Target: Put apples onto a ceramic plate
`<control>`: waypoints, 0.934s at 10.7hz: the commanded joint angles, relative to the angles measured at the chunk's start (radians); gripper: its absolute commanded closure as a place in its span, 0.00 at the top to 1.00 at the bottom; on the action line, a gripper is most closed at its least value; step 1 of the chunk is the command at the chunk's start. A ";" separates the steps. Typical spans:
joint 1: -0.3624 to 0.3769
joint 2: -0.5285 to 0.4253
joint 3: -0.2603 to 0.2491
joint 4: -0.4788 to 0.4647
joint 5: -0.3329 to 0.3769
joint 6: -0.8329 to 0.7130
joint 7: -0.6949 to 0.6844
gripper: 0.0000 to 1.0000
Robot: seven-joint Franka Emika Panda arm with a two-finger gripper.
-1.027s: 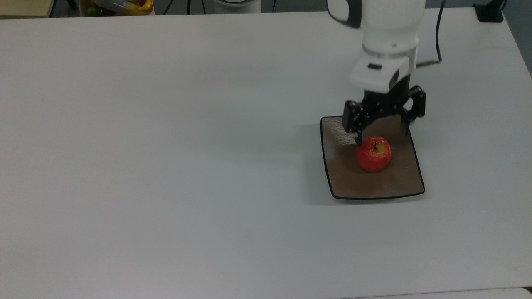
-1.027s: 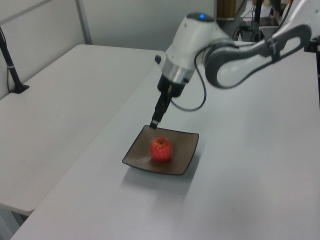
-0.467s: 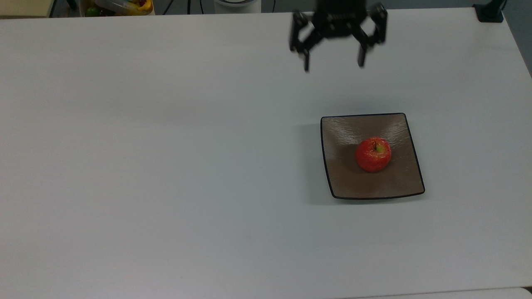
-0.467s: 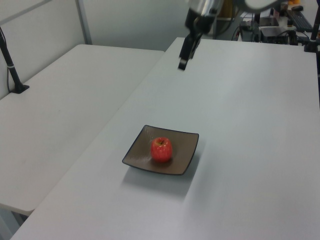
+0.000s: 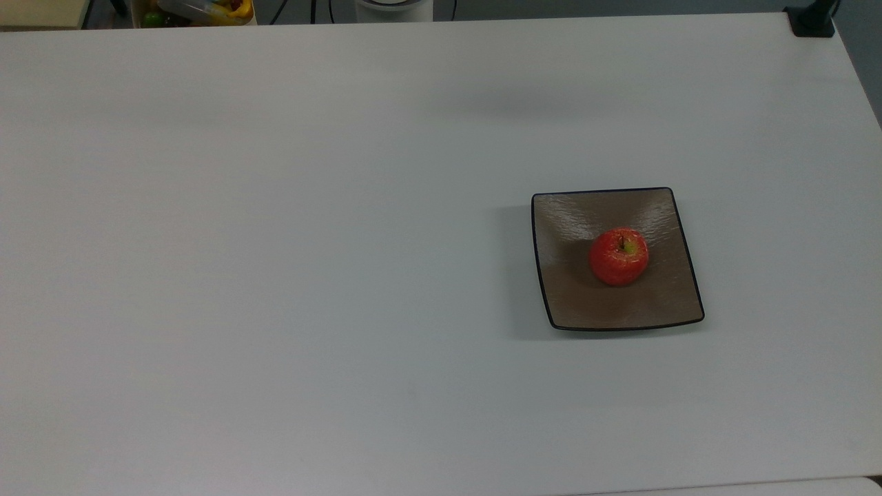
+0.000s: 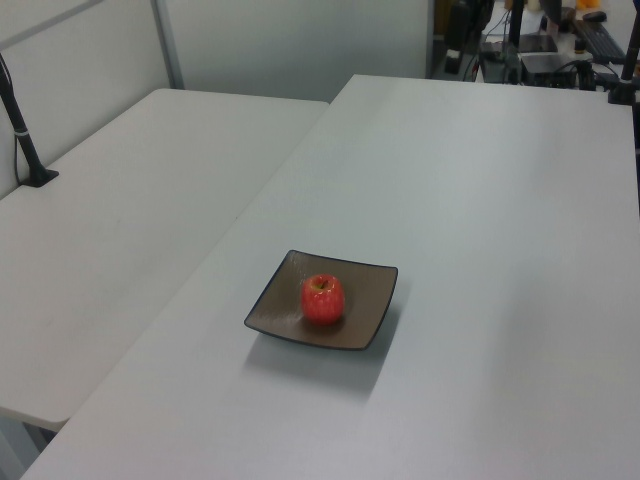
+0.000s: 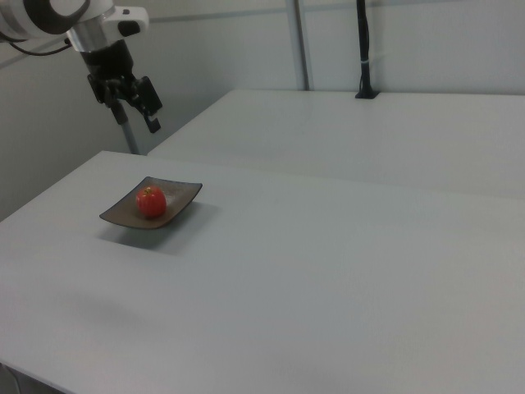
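Apples: one small round red apple (image 5: 619,256) with a yellow-green patch at its dark stem, resting near the middle of the plate.
Plates: one square glossy brown ceramic plate (image 5: 575,303) with a thin dark rim, on the white table (image 5: 275,275).
Writing: no readable text.
Gripper (image 7: 139,105): black, two fingers spread apart, holding nothing, raised above the plate toward the right view's upper left.

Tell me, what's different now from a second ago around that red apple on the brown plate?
The black two-finger gripper has risen from just above the small red apple and pulled away, empty and open. It took hold of nothing. The apple and the square brown ceramic plate lie exactly as before.
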 commanded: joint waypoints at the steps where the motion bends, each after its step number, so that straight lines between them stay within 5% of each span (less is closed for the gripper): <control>1: -0.100 -0.087 0.004 -0.091 0.017 -0.054 -0.001 1.00; 10: -0.113 -0.055 -0.026 -0.154 0.088 0.050 -0.402 1.00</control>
